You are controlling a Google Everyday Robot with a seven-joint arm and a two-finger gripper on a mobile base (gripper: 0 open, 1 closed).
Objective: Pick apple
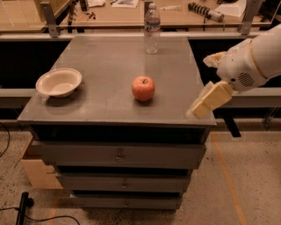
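The apple (pixel 143 88) is round and red-orange with a paler patch and a small stem dimple. It sits upright near the middle of the grey cabinet top (pixel 105 66). My gripper (pixel 203 104) comes in from the right on a white arm (pixel 252 61). It hangs over the cabinet's right front corner, to the right of the apple and clear of it, pointing down and to the left. It holds nothing that I can see.
A white bowl (pixel 58 82) sits at the left of the top. A clear water bottle (pixel 152 28) stands at the far edge, behind the apple. Drawers (pixel 118 154) lie below the top. A cluttered bench (pixel 123 11) runs behind.
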